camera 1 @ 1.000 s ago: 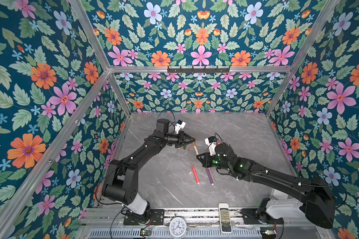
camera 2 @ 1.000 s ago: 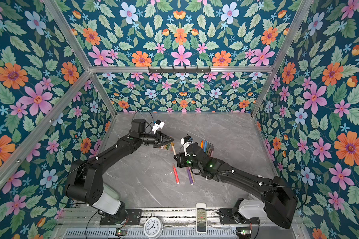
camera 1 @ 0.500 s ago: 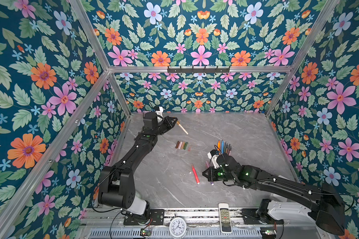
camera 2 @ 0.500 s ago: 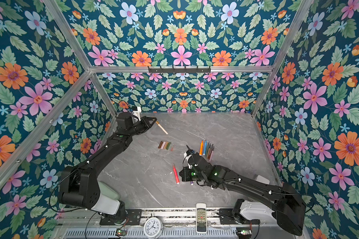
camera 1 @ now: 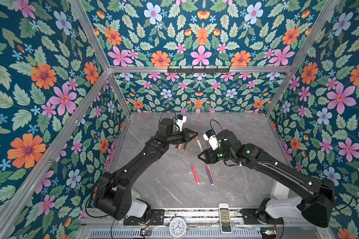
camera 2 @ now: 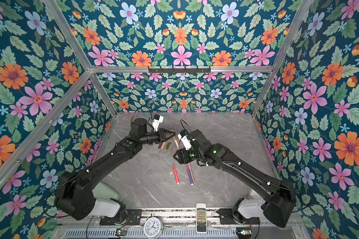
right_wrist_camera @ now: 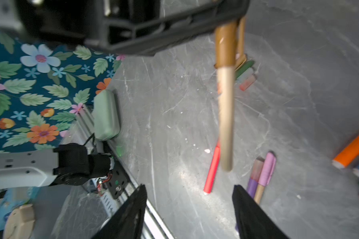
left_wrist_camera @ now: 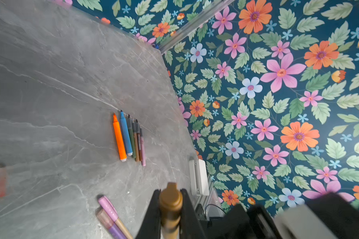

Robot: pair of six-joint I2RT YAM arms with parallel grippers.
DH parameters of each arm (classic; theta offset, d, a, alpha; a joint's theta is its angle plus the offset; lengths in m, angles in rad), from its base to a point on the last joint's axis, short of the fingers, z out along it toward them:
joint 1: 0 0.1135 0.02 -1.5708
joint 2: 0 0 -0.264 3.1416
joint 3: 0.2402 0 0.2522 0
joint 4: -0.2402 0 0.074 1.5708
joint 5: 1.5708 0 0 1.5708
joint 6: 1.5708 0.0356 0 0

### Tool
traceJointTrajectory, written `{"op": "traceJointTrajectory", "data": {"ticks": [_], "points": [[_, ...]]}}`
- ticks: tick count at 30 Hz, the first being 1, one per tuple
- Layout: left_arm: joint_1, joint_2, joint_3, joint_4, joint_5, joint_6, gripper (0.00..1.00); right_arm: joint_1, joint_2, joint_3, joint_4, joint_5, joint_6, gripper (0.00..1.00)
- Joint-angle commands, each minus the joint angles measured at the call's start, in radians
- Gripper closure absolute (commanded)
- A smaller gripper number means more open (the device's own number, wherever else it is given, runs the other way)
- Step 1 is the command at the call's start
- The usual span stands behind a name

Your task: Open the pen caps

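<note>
My left gripper is shut on the brown cap of a tan pen, which hangs from it above the table's middle. My right gripper is open and empty near the pen's free end, not touching it. A row of loose pen caps lies under the left gripper. A red pen, a capped purple pen and a pink-capped tan pen lie near the front. Several uncapped pens lie in a row on the right, hidden by my right arm in both top views.
A white remote and a small clock sit on the front rail. Floral walls close in the grey table on three sides. A pale green case stands at the table's front left.
My left gripper swung out to the back left with the tan pen and has come back to the middle. My right gripper dipped toward the purple pen, then rose and opened.
</note>
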Motion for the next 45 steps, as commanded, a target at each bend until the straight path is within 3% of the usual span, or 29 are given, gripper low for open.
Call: {"op": "traceJointTrajectory", "data": {"ticks": [1,8,11,13,14,17,18,21,25,32,37,38,40,45], "points": [[-0.017,-0.037,-0.026,0.056,0.016,-0.034,1.00,-0.016,0.032,0.032,-0.050,0.028,-0.053,0.45],[-0.043,-0.058,-0.049,0.097,0.035,-0.072,1.00,-0.032,0.032,0.016,-0.002,-0.015,-0.041,0.53],[-0.054,-0.050,-0.054,0.119,0.040,-0.079,1.00,-0.032,0.032,0.018,0.007,-0.015,-0.039,0.69],[-0.061,-0.048,-0.055,0.124,0.039,-0.081,1.00,-0.032,0.033,0.019,0.010,-0.016,-0.036,0.97],[-0.061,-0.047,-0.056,0.126,0.039,-0.083,1.00,-0.032,0.034,0.019,0.012,-0.015,-0.033,1.00],[-0.063,-0.051,-0.063,0.150,0.041,-0.096,1.00,-0.033,0.035,0.011,0.028,-0.028,-0.016,1.00],[-0.062,-0.052,-0.069,0.167,0.044,-0.102,0.95,-0.032,0.033,0.006,0.038,-0.034,-0.008,1.00],[-0.064,-0.063,-0.091,0.216,0.042,-0.130,0.61,-0.032,0.032,-0.004,0.061,-0.045,0.009,1.00],[-0.066,-0.064,-0.109,0.254,0.050,-0.160,0.53,-0.033,0.034,-0.003,0.076,-0.049,0.022,1.00],[-0.084,-0.045,-0.126,0.289,0.046,-0.178,0.53,-0.032,0.039,0.011,0.079,-0.057,0.026,1.00],[-0.090,-0.044,-0.128,0.312,0.041,-0.183,0.98,-0.032,0.038,0.006,0.080,-0.060,0.029,1.00],[-0.091,-0.044,-0.124,0.306,0.039,-0.181,1.00,-0.032,0.036,0.002,0.081,-0.061,0.032,1.00],[-0.090,-0.040,-0.112,0.285,0.040,-0.168,0.96,-0.032,0.032,-0.008,0.084,-0.065,0.035,1.00],[-0.091,-0.037,-0.086,0.251,0.024,-0.148,0.61,-0.032,0.013,-0.035,0.096,-0.072,0.046,1.00]]}}
